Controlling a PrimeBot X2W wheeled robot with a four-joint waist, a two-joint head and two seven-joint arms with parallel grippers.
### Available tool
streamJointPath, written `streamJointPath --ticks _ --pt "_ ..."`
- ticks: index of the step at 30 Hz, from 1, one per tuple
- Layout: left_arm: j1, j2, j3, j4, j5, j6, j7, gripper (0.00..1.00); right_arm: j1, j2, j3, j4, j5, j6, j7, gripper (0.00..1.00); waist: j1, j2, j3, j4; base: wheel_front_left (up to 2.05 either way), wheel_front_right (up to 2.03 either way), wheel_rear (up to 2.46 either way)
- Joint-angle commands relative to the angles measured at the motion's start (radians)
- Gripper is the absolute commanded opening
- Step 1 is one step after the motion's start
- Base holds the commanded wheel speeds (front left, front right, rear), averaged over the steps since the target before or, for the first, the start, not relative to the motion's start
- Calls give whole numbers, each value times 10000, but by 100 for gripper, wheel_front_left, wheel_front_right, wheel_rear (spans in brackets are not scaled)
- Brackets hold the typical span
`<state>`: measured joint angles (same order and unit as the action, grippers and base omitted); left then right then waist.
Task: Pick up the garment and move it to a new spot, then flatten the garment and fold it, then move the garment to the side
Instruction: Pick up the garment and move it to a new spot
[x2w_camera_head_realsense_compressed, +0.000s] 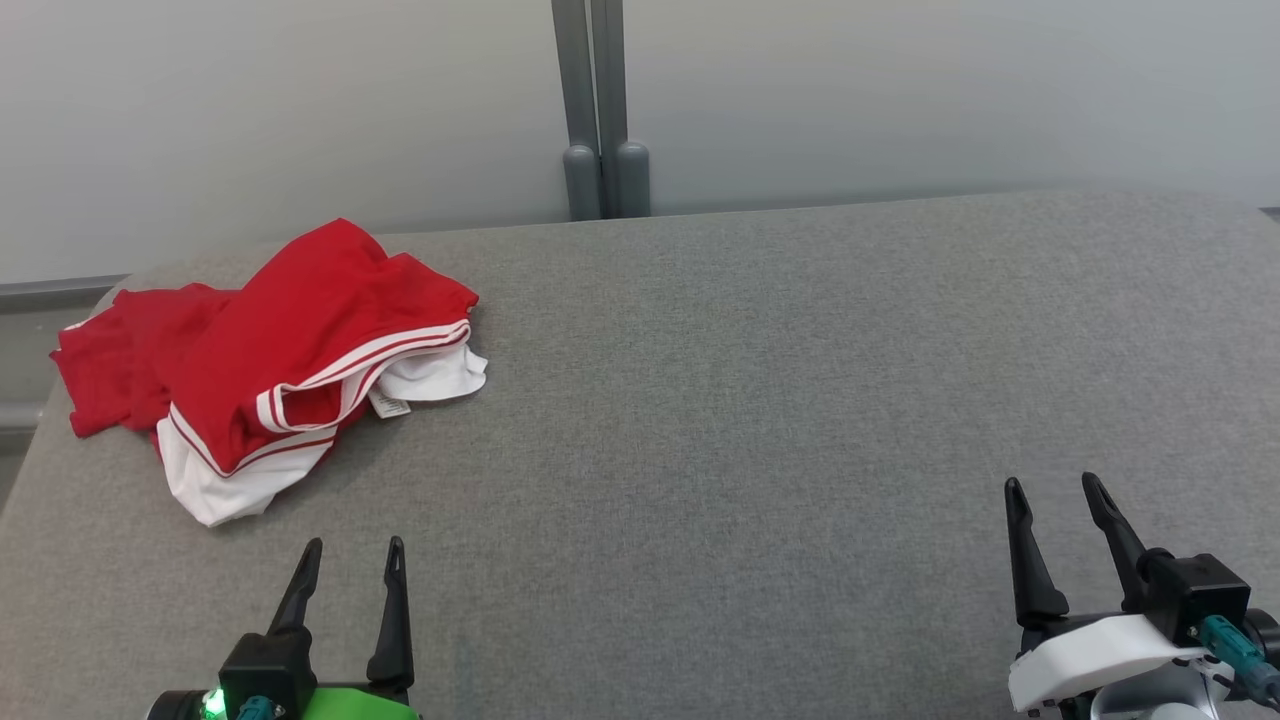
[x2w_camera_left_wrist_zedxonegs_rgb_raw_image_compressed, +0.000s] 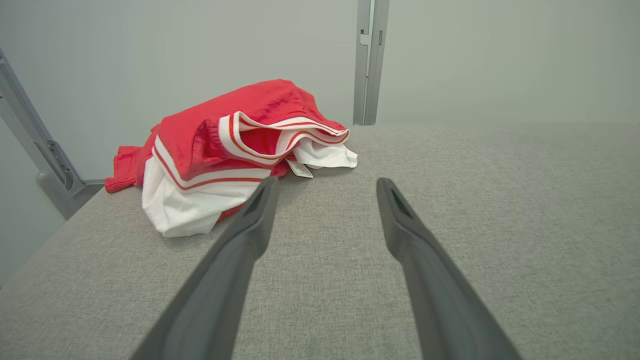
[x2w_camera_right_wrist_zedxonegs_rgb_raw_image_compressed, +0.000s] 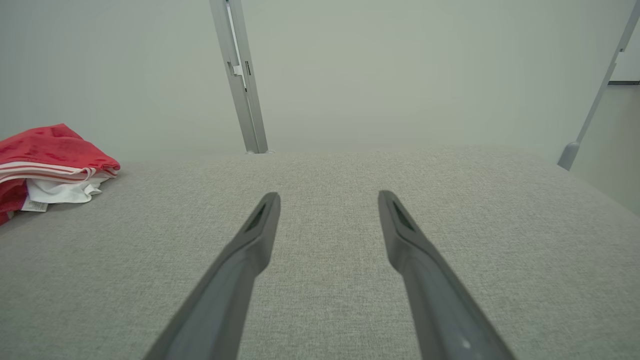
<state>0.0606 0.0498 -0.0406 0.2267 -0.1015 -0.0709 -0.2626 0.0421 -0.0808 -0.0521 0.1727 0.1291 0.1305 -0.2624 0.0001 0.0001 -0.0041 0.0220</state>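
While left end effector (x2w_camera_head_realsense_compressed: 354, 545) and right end effector (x2w_camera_head_realsense_compressed: 1053, 483) sit spread, empty, garment (x2w_camera_head_realsense_compressed: 290, 340) lies crumpled on bench (x2w_camera_head_realsense_compressed: 750, 400) near, ahead of left one.

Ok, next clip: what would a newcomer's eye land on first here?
The crumpled red garment with white striped trim, heaped at the far left of the grey fabric surface. Next, the left gripper and right gripper at the near edge, jaws open, both short of the cloth.
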Motion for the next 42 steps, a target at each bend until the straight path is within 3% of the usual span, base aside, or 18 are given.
streamJointPath --ticks 1,6,14,19,27,32,37,42 --pt "-107 16 -46 13 45 -67 -35 100 147 -10 -34 -17 66 4 -38 100 -1 -1 -6 163 0 0 0" --pt "-175 23 -137 20 91 -30 -35 100 267 37 5 -46 112 4 -37 100 -1 -1 -50 981 0 0 0" --pt "192 27 25 -11 53 17 -35 100 135 127 353 -19 246 4 -37 100 -1 -1 -218 2971 0 0 0" --pt "456 20 271 -150 116 -93 -24 100 -31 168 552 23 296 2 -37 100 -1 -1 -279 3483 0 0 0" --pt "-140 19 251 -364 14 -337 -24 100 -64 146 717 29 315 2 -37 100 -1 -1 -21 3298 0 0 0" --pt "-1677 377 -417 628 -202 -538 86 100 -429 -167 753 -130 292 2 -37 100 -1 -1 946 2957 0 0 0" --pt "-3995 918 -1359 1847 -578 -603 1233 100 -1098 -553 885 -250 316 2 -37 100 -1 -1 2144 2521 0 0 0" --pt "-5927 1471 -2349 3065 -1694 -601 2714 100 -1726 -754 1110 -314 380 2 -35 100 -1 -1 3124 2044 0 0 0"
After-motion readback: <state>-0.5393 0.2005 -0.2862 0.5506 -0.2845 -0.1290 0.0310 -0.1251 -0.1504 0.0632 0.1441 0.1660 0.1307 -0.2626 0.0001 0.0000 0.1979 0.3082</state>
